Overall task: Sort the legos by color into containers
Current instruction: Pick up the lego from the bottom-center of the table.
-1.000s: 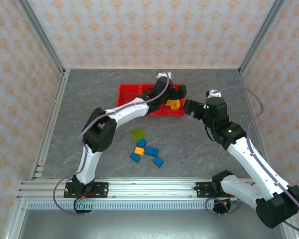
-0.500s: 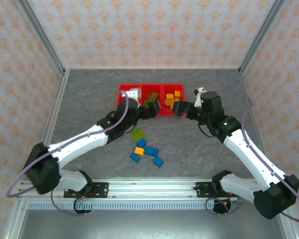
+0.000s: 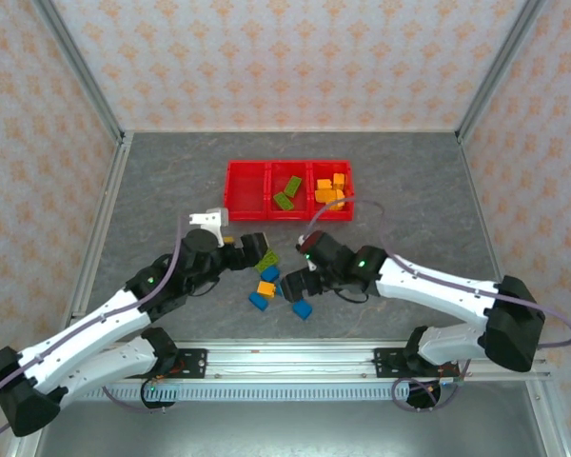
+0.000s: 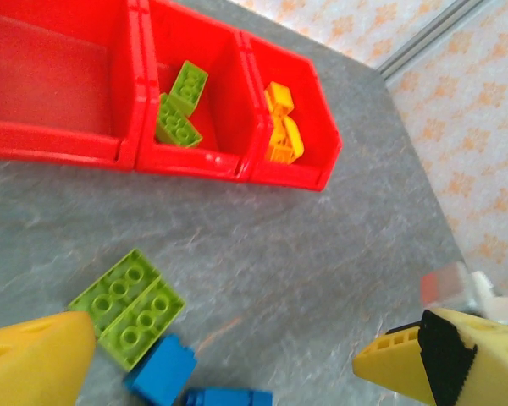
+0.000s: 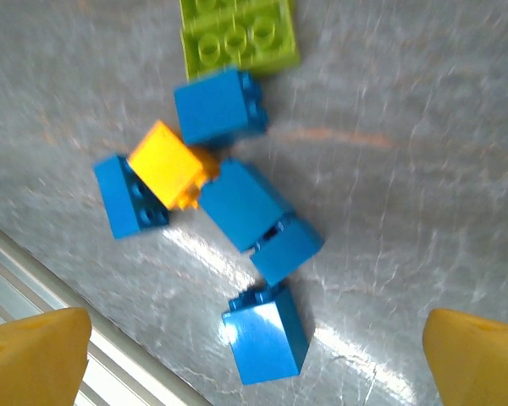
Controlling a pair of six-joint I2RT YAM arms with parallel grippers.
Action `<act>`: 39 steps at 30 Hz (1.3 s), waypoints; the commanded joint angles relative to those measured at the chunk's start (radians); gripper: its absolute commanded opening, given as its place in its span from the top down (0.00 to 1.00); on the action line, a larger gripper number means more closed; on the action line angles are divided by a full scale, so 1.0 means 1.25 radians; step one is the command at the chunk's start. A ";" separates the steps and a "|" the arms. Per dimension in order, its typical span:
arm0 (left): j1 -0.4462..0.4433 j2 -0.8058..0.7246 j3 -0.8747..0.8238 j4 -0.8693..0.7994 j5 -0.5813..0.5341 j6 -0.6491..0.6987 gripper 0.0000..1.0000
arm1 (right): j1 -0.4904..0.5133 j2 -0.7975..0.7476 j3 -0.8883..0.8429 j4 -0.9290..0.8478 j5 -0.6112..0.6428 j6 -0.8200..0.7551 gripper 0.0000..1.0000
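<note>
The containers are three joined red bins (image 3: 244,193). Lime legos (image 3: 285,193) lie in the middle bin and orange legos (image 3: 331,189) in the right one; the left bin (image 4: 42,80) holds nothing. Loose on the table sit a lime plate (image 4: 127,307), an orange brick (image 5: 165,165) and several blue bricks (image 5: 241,203). My left gripper (image 3: 254,249) hangs open high above the lime plate. The right gripper (image 3: 297,283) is open above the blue bricks, with one blue brick (image 5: 265,341) lying between its fingers (image 5: 34,355) on the table, apart from both.
The loose pile lies close to the table's front metal rail (image 5: 34,271). Patterned walls and metal posts (image 3: 81,76) enclose the grey table (image 3: 171,181). Bare floor stretches left and right of the tray.
Both arms have left the tray. The left gripper drew back toward the near edge to the lime plate; the right swung down and left to the blue bricks.
</note>
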 commanded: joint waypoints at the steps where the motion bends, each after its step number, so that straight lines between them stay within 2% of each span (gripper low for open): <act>1: -0.006 -0.082 0.009 -0.170 -0.032 -0.023 0.01 | 0.028 0.015 -0.052 -0.018 0.071 0.038 0.00; 8: -0.006 -0.232 0.033 -0.273 -0.160 -0.035 0.01 | 0.052 0.098 -0.066 0.028 0.064 -0.009 0.04; 18: -0.006 -0.303 0.050 -0.352 -0.210 -0.026 0.01 | 0.090 0.234 0.009 -0.002 0.075 -0.064 0.17; 22: -0.005 -0.359 0.041 -0.342 -0.223 -0.025 0.01 | 0.113 0.267 0.025 -0.023 0.107 -0.059 0.18; 25: -0.005 -0.399 0.033 -0.336 -0.234 -0.029 0.01 | 0.124 0.285 0.034 -0.029 0.111 -0.060 0.25; 29: -0.005 -0.433 0.026 -0.337 -0.246 -0.039 0.01 | 0.127 0.304 0.041 -0.042 0.122 -0.060 0.41; 32: -0.006 -0.438 0.023 -0.337 -0.251 -0.046 0.01 | 0.126 0.312 0.037 -0.033 0.112 -0.061 0.49; 37: -0.005 -0.421 0.021 -0.337 -0.253 -0.053 0.01 | 0.126 0.291 0.053 -0.055 0.109 -0.069 0.77; 39: -0.005 -0.409 0.023 -0.345 -0.262 -0.060 0.01 | 0.127 0.255 0.071 -0.056 0.097 -0.079 0.92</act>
